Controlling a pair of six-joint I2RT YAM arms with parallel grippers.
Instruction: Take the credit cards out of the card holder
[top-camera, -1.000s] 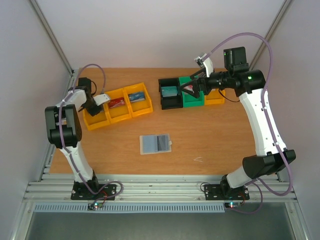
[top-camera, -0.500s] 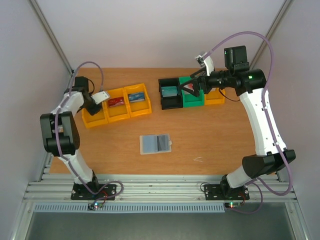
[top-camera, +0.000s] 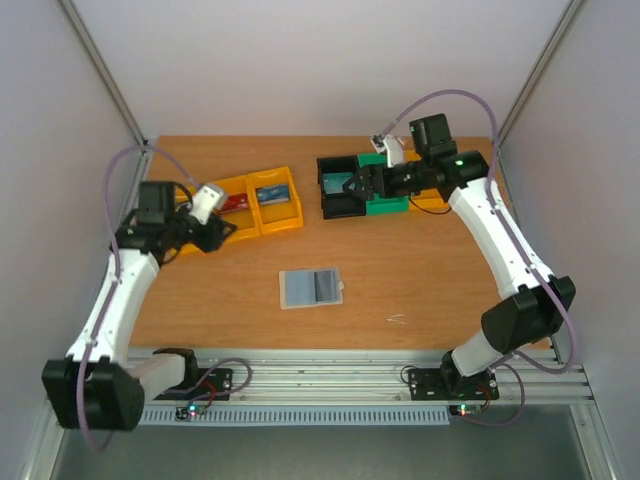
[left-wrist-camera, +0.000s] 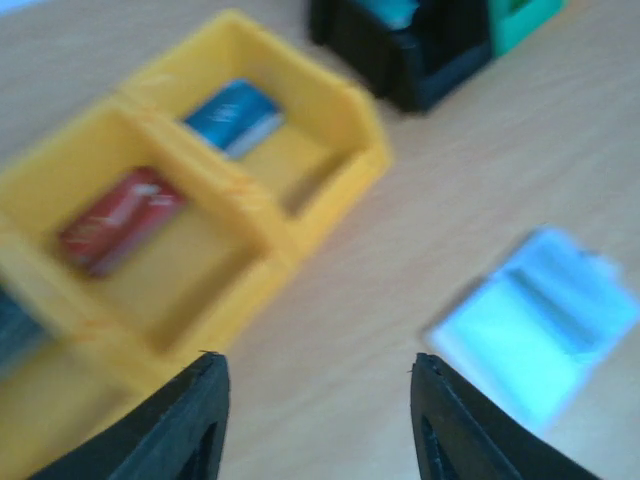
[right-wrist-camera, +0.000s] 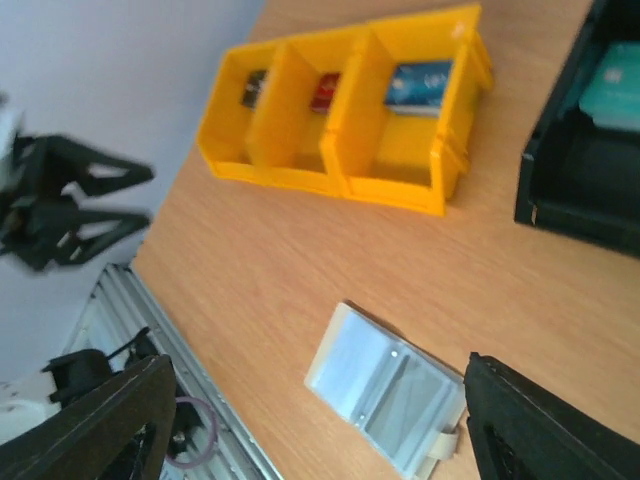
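— Left gripper (top-camera: 222, 235): what state is it in?
— Released. Its fingers are spread wide with nothing between them, and its wrist view shows only bare wood in the gap. In the top view it hangs at the near edge of the row of yellow bins (top-camera: 235, 208), at about 9 o'clock on the table (top-camera: 420, 270).
— And the card holder (top-camera: 312, 288)?
— It lies open and flat near the middle of the table, both blue-grey panels facing up. That puts it at about 4 o'clock from the left gripper, well apart from it. The left wrist view has it as a blurred pale shape at the lower right.
— Right gripper (top-camera: 352, 186)?
— Also released and empty, fingers far apart. It is above the black bin (top-camera: 340, 208), beside the green bin (top-camera: 388, 204), toward 12 o'clock on the table. The holder lies between 6 and 7 o'clock from it, well apart.
— Can you see the credit cards?
— Not separately. One panel is darker than the other, but I can't tell whether that is a card face.
— Anything in the bins?
— A blue item (top-camera: 272, 193) and a red item (top-camera: 234, 205) sit in the yellow bins, and a teal item (top-camera: 338, 182) in the black one.
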